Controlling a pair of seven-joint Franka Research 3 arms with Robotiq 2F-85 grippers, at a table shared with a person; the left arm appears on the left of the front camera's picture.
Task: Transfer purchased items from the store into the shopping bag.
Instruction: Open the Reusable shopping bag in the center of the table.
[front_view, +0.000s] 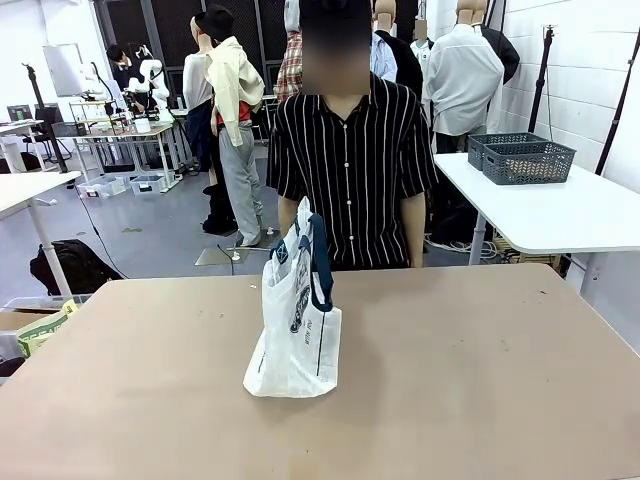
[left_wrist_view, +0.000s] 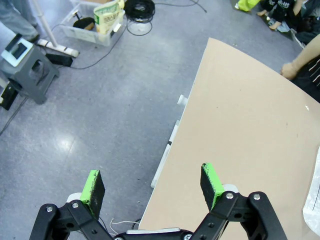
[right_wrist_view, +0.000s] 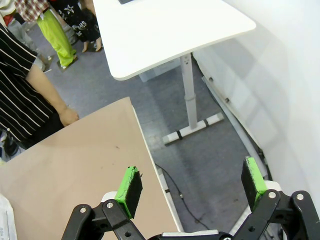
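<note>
shopping bag (front_view: 295, 340): upright mid-bench (front_view: 480, 380), slightly left of centre, handles up, near the person (front_view: 350, 170) | left pincer (left_wrist_view: 150, 170): released, empty, over bench's left edge, bag to its right | right pincer (right_wrist_view: 190, 165): released, empty, over right edge, bag to its left | judgement: left arm marginally nearer

Right gripper (right_wrist_view: 191, 184) agape (nothing held) — above table (right_wrist_view: 75, 160) edge.

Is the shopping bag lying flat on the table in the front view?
No, the shopping bag stands upright near the middle of the table.
</note>
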